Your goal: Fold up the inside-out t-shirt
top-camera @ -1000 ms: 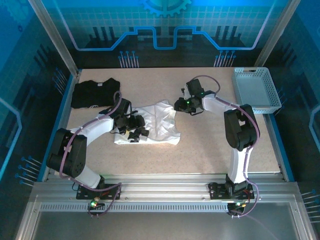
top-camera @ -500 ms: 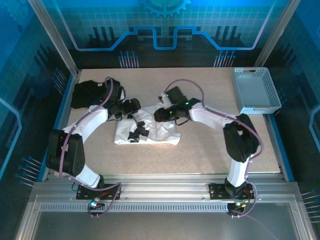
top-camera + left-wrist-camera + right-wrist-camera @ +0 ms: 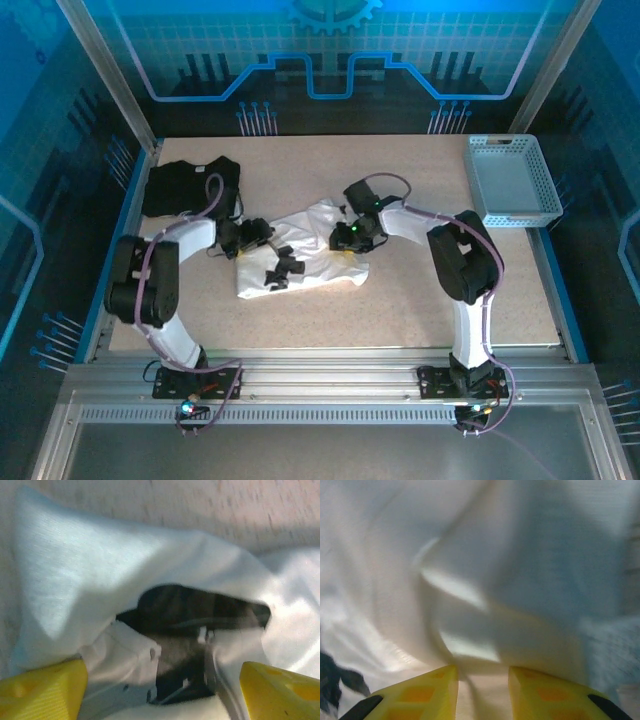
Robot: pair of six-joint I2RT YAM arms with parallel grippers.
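In the middle of the desk: the inside-out t-shirt (image 3: 310,250) lay in a crumpled white heap on the desk (image 3: 420,290), not flat yet. A dark mark (image 3: 280,275) showed near its 7 o'clock side.

Left gripper: the left gripper (image 3: 258,236) sat at the shirt's 10 o'clock edge. Its yellow tips stood wide apart and held nothing. In the left wrist view they faced a dark print on the cloth. I think it was lined up there to reach for that edge.

Right gripper: the right gripper (image 3: 345,238) sat at the shirt's 2 o'clock edge. In the right wrist view its tips were close together with a ridge of white cloth between them, but they were not pinching the shirt yet. That side of the shirt was bunched up by the gripper, most likely so it could be pulled straight.

Why two sides: one gripper on each side would let the thin cloth be stretched flat before any fold.

Far off at 10 o'clock: a black folded t-shirt (image 3: 185,187) lay well apart from the white one.

Far off at 2 o'clock: a basket (image 3: 505,185) stood well apart too.

Step, as I judge it: spreading the shirt; folding not begun.
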